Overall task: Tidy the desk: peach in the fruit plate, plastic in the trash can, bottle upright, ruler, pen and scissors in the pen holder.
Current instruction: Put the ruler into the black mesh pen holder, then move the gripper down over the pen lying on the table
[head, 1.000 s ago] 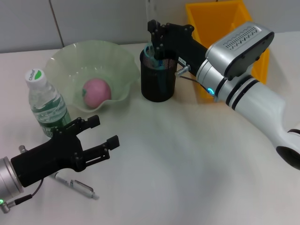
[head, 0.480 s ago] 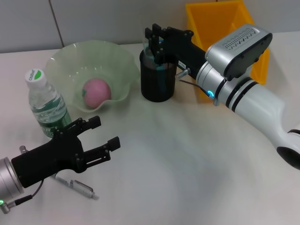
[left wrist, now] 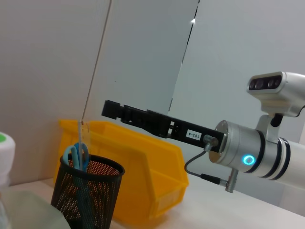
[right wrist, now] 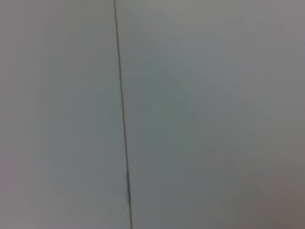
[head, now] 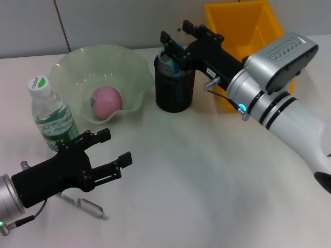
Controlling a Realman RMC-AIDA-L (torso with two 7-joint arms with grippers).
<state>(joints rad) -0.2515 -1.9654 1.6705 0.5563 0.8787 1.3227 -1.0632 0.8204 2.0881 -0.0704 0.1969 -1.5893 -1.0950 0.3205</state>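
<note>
The head and left wrist views show blue-handled scissors (left wrist: 77,157) inside the black mesh pen holder (left wrist: 87,195); right gripper (head: 178,36), at 12 o'clock above it, spread and empty.

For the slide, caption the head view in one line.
Open right gripper above the mesh pen holder holding blue scissors; open left gripper over a pen, peach in fruit plate, bottle upright.

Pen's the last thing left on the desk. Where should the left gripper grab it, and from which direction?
The pen lies flat on the table, partly hidden under the open left gripper. Probably best to grip mid-barrel from straight above, fingers closing across its narrow width, since a low-lying, slim shaft gives no side access. The right gripper is by the pen holder.
</note>
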